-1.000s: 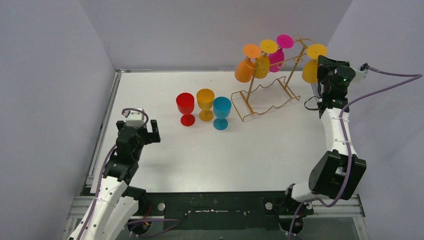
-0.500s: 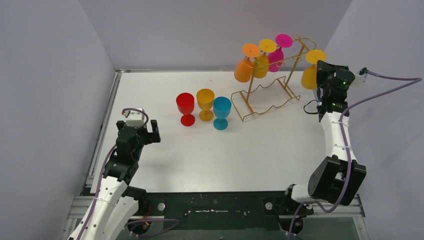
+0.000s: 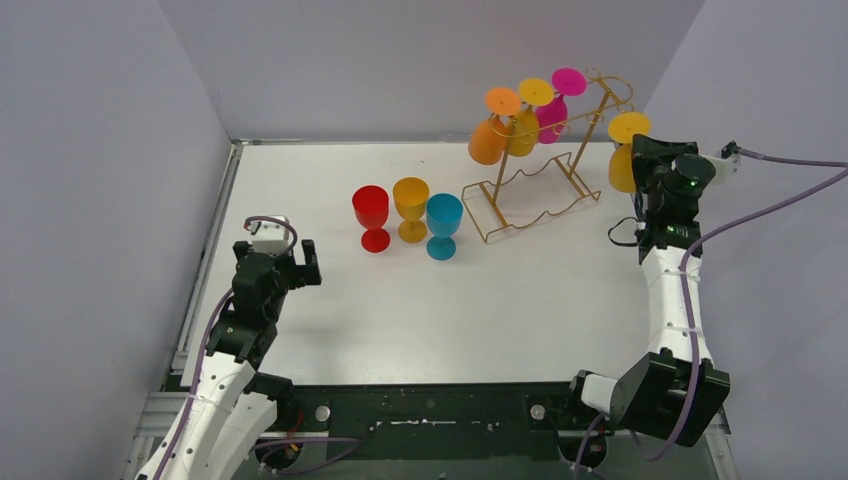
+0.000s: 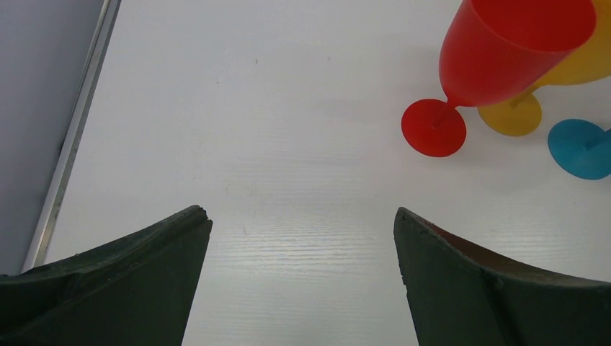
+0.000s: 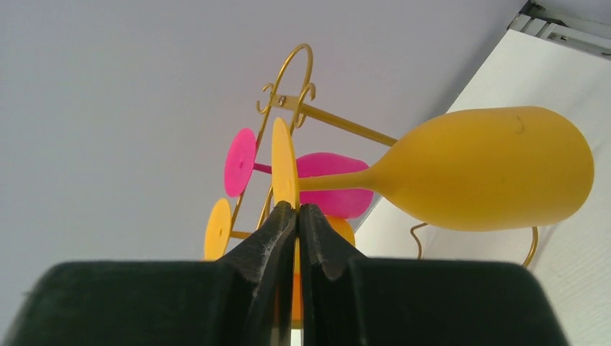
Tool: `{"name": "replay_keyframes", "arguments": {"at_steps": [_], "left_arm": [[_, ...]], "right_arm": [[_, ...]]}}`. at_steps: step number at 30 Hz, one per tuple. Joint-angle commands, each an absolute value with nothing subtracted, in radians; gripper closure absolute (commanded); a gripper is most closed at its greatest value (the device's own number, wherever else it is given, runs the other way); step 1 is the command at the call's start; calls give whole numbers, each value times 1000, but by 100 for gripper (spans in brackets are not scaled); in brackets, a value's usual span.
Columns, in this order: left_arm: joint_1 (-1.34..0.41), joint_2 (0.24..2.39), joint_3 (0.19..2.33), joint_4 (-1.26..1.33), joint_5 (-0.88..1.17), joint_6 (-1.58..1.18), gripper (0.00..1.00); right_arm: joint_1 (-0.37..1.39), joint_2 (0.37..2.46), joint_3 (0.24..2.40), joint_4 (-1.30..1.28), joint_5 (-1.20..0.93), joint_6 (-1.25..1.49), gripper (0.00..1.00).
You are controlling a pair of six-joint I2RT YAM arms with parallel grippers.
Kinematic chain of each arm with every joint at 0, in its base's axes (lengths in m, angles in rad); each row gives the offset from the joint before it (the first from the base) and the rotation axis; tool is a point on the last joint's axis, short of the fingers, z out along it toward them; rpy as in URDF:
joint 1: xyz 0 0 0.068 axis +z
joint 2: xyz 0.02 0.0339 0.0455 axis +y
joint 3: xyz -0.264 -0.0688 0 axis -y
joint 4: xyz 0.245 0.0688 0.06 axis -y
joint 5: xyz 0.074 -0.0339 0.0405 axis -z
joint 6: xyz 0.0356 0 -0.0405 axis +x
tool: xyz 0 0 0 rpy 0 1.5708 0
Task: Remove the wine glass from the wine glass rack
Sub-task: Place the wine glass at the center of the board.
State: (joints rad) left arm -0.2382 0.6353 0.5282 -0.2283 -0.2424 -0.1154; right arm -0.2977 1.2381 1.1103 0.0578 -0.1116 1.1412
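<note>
Right pincer (image 5: 297, 213) is clamped on the foot (image 5: 284, 166) of the yellow wine glass (image 5: 490, 169). Glass is in the air just beside the rack (image 3: 540, 190), looks unhooked. Left pincer (image 4: 302, 238) gapes wide, idle. Next: I carry it clear, turn it upright and set it on the worktop (image 3: 450, 300).

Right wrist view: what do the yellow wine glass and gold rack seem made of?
The yellow wine glass looks like opaque plastic, matte with a soft sheen, nothing showing through. The wine glass rack seems thin metal wire, gold-coloured, bent into loops.
</note>
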Motion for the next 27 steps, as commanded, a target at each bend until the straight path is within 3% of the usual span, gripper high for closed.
{"name": "replay_keyframes", "arguments": {"at_steps": [1, 15, 27], "left_arm": [[-232, 633, 546, -194, -229, -103, 3], [-233, 661, 600, -232, -100, -193, 3], [-233, 732, 700, -182, 458, -342, 3]], "right_arm": [[-305, 1159, 1113, 44, -179, 1057, 100], [-237, 925, 1043, -184, -404, 864, 100], [-39, 891, 955, -153, -675, 704, 100]]}}
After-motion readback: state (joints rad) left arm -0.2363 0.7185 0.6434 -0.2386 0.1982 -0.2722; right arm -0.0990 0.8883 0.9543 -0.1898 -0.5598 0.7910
